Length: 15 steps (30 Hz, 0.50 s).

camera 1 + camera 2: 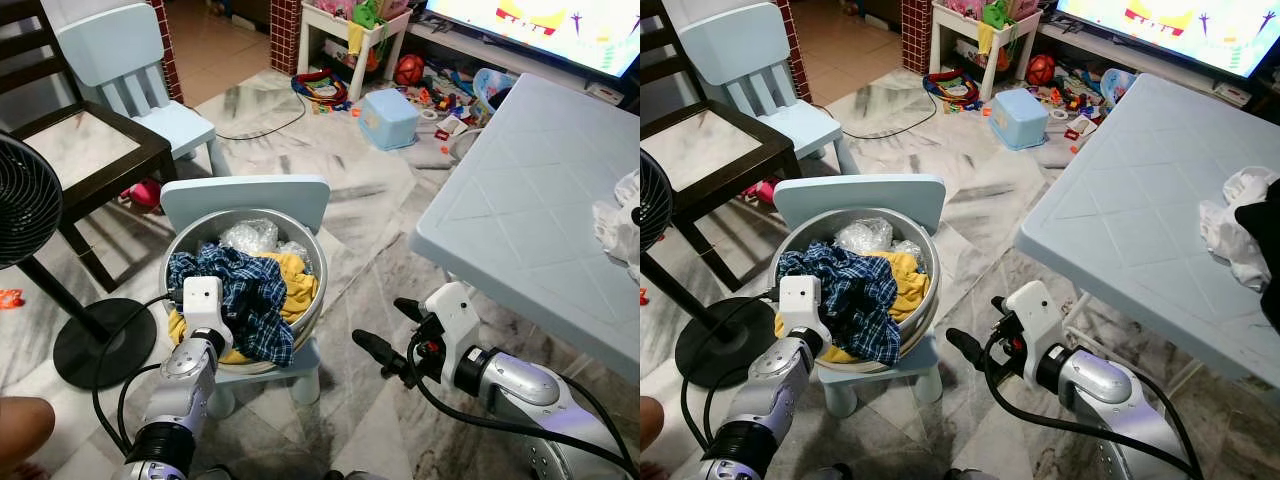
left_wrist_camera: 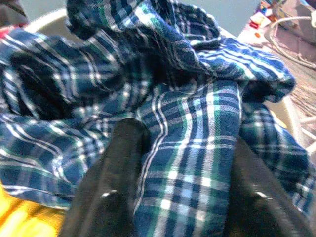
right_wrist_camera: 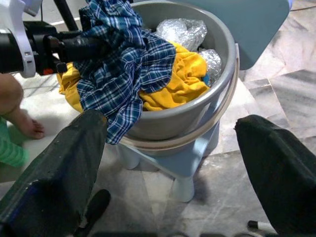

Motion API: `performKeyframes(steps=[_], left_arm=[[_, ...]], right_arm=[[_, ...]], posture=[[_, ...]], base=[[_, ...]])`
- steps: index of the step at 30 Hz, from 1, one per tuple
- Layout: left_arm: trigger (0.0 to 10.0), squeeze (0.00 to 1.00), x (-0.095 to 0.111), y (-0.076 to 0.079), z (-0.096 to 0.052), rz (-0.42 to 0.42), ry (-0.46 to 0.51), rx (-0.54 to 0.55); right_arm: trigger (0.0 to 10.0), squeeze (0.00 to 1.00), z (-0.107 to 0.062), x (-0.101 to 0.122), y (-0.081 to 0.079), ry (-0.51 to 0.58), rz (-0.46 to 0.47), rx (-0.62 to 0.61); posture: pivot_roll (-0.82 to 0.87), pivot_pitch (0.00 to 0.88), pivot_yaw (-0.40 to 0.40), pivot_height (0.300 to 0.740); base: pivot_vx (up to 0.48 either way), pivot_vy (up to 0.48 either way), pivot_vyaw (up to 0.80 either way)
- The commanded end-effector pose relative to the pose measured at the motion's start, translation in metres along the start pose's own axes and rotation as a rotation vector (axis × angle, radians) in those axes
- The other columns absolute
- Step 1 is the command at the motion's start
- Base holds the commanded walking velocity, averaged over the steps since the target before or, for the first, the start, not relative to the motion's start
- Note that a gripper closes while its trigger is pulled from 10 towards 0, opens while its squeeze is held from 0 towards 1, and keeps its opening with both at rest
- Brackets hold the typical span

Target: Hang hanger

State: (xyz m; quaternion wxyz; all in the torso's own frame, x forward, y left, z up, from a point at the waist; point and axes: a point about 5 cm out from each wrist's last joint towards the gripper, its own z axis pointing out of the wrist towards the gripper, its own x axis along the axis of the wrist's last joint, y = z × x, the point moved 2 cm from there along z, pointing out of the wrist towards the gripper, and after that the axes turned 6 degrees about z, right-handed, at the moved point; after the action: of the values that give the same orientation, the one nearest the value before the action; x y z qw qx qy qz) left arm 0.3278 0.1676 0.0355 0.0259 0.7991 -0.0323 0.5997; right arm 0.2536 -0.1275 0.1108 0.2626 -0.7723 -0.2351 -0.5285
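My left gripper [image 2: 173,197] has its fingers closed on the plaid shirt [image 1: 245,290] in the grey basin [image 1: 312,262]; my right gripper [image 3: 173,163] waits spread apart beside it; I see no hanger; pulling could drag the yellow cloth [image 1: 295,285] out.

A grey-veined marble floor [image 1: 370,230] runs through the frame. At lower centre a small pale-blue plastic chair [image 1: 246,199] stands on it, bearing a grey round plastic basin [image 1: 312,298] heaped with clothes. A light-blue plastic table [image 1: 520,210] on the right carries white crumpled cloth [image 1: 618,222]. Scattered toys [image 1: 440,100] lie at the top.
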Motion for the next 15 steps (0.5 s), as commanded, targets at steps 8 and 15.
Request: performKeyframes(steps=[8, 15], left_arm=[[0.0, 0.0, 0.005, -0.005, 0.0, 0.077, 0.035, 0.041], [0.0, 0.0, 0.048, -0.018, -0.01, 0.236, 0.272, 0.139]], right_arm=[[10.0, 0.0, -0.001, -0.008, -0.005, -0.015, 0.027, 0.004], [10.0, 0.0, 0.001, -0.011, -0.007, -0.009, 0.04, 0.005]], posture=[[-0.06, 0.146, -0.113, 0.74], [-0.03, 0.154, -0.112, 0.74]], base=[[0.0, 0.0, 0.0], [0.0, 0.0, 0.0]])
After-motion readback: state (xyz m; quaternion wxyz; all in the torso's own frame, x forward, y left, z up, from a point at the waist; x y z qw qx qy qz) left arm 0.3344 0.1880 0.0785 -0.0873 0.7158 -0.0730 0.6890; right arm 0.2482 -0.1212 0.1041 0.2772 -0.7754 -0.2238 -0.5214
